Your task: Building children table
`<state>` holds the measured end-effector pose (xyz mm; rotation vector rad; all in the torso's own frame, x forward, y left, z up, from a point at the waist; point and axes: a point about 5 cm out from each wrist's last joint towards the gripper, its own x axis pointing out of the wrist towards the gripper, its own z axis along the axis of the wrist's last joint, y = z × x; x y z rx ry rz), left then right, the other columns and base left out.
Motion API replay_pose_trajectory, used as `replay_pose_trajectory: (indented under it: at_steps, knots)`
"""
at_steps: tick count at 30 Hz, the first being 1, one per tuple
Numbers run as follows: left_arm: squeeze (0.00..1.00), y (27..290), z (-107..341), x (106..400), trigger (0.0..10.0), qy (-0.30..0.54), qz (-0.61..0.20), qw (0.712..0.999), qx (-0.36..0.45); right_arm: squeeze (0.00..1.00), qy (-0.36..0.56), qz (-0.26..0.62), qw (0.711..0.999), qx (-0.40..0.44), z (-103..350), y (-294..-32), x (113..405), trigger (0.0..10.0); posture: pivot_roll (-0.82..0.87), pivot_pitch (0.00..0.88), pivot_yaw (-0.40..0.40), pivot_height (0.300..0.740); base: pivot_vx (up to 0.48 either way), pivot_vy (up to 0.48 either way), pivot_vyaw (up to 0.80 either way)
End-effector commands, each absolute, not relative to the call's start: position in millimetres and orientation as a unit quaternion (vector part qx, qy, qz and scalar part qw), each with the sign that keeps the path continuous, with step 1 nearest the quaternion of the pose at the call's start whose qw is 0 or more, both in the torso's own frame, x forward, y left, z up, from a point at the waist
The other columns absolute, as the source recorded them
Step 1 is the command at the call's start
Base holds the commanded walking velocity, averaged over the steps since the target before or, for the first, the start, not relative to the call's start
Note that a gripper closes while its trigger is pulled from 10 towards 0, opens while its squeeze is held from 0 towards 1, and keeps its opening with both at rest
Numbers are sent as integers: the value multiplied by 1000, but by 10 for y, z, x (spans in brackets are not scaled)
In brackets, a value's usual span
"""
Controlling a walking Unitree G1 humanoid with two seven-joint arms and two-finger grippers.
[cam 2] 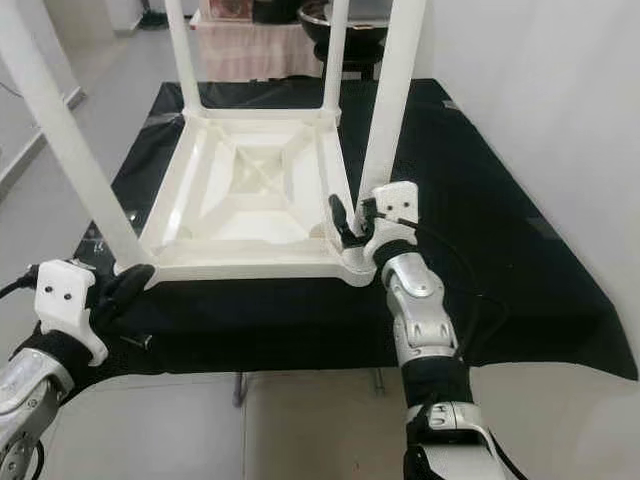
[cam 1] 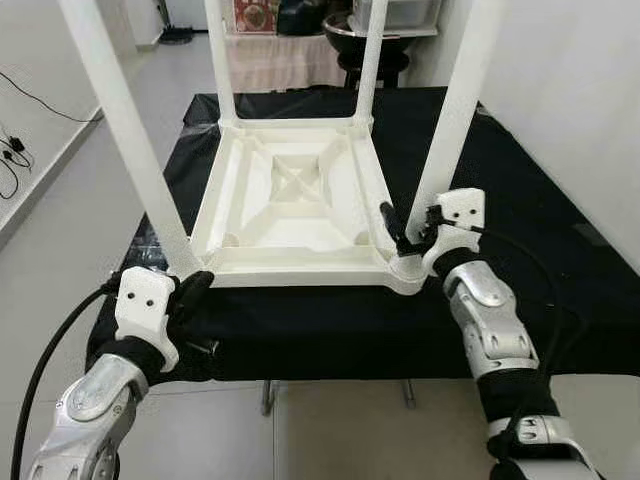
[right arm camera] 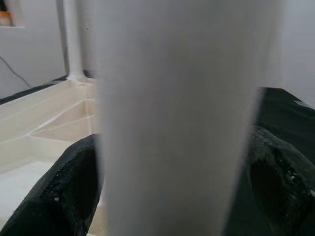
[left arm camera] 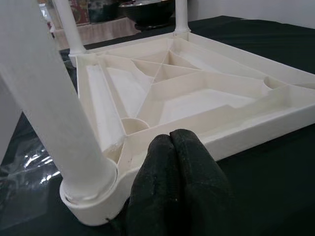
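The white tabletop (cam 1: 290,205) lies upside down on a black cloth (cam 1: 560,250), ribbed underside up, and serves as the reference for all positions below. All four legs appear seated in its corner sockets: two far legs (cam 1: 222,60) at the corners away from the robot, a near-left leg (cam 1: 130,140) and a near-right leg (cam 1: 452,110). The right gripper (cam 1: 408,238) is at the near-right corner, its black fingers (right arm camera: 64,196) standing either side of the near-right leg low on the shaft and open, not clasping it. The left gripper (cam 1: 195,288) sits at the near-left corner, just outside the tabletop's rim and beside the near-left leg's base; its fingers (left arm camera: 177,187) are pressed together on nothing and look to be touching the rim. Judgement: assembly is near its end. Remaining work is probably to press or twist the near legs fully home, then turn the table upright. Whether each leg is fully locked cannot be told.
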<state>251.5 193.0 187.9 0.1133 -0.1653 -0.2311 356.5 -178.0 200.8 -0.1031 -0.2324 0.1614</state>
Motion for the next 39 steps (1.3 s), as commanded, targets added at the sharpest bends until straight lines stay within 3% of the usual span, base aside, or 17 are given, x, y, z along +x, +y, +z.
replay_pose_trajectory:
  at_steps: [1, 8, 14, 27, 39]
  knots:
    - [0, 1959, 1821, 2529, 10000, -67, -112, 990, 57, 0, -93, 82, 991, -48, 1875, -1760, 3501, 10000, 16, 137, -1, 740, 0, 0, 0]
    - [0, 2007, 1809, 2539, 10000, -68, -85, 991, 76, 0, -65, 65, 995, -44, 1625, -1723, 3138, 10000, 9, 124, 6, 740, 0, 0, 0]
    - [0, 2107, 1834, 2477, 10000, -82, -14, 991, 109, 0, -55, 67, 995, -41, 1566, -1703, 2910, 10000, -5, 123, 19, 740, 0, 0, 0]
    - [0, 2059, 1772, 2289, 10000, -88, 40, 985, 146, 0, -51, 46, 996, -52, 1630, -1782, 2948, 10000, 11, 118, 17, 740, 0, 0, 0]
    - [0, 2050, 1761, 2374, 10000, -86, 29, 988, 129, 0, -47, 35, 997, -51, 1626, -1800, 3005, 10000, 12, 112, 18, 740, 0, 0, 0]
